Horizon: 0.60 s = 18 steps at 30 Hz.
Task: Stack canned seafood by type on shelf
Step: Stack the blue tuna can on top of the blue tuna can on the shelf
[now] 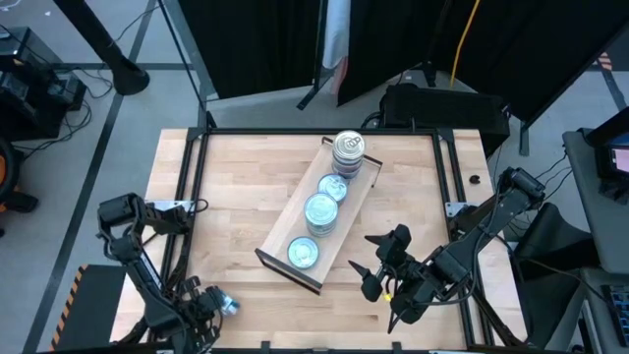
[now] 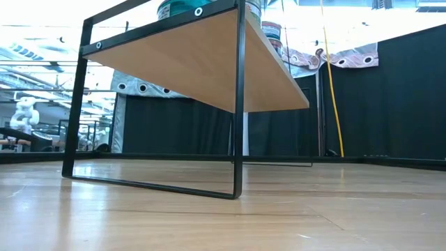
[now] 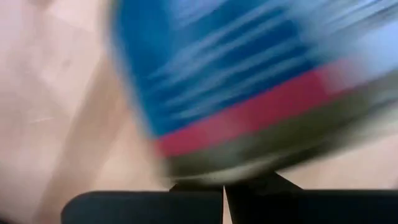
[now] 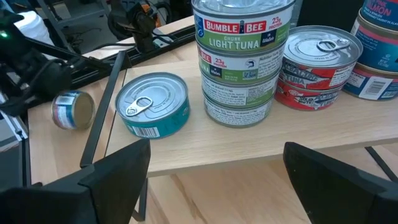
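The shelf lies slantwise across the middle of the table and carries several tins: a teal one, a stack of four green-labelled ones, red ones and blue ones. A loose blue-and-red tin lies on its side near the table's front left; it also shows in the right wrist view. My left gripper is shut, points down and stands right at this tin. My right gripper hangs open in front of the shelf's near right side, holding nothing. My left gripper's shut fingertips stand right at the loose tin's rim, coming from above. The wrist view is blurred, and I cannot tell whether they touch it.
The shelf stands on a thin black frame, its board raised above the tabletop. A black rail runs along the table's left side and another along its right. Bare wood lies between the shelf and the left rail.
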### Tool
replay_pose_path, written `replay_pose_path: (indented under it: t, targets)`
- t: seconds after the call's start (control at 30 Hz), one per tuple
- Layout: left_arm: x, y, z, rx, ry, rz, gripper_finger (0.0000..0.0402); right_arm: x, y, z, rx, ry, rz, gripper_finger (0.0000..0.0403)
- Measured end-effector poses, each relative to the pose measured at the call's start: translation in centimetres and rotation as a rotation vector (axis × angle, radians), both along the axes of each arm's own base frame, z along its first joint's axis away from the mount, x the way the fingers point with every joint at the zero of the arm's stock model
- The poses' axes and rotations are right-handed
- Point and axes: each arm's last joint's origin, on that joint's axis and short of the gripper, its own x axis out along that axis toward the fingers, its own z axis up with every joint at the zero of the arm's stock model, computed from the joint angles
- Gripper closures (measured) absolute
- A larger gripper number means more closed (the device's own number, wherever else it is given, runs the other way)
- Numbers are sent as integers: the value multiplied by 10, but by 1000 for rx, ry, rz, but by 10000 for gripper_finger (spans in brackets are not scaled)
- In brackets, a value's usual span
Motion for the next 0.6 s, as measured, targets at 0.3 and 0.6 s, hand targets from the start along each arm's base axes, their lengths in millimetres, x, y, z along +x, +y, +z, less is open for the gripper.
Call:
replay_pose_path:
  t: [0.3,0.6]
  targets:
    - [-8,-17,67,-182,-85,-229,396,0,0,0,-7,4,8,41]
    - [19,-6,107,13,-326,-662,317,2,2,2,-12,-8,27,41]
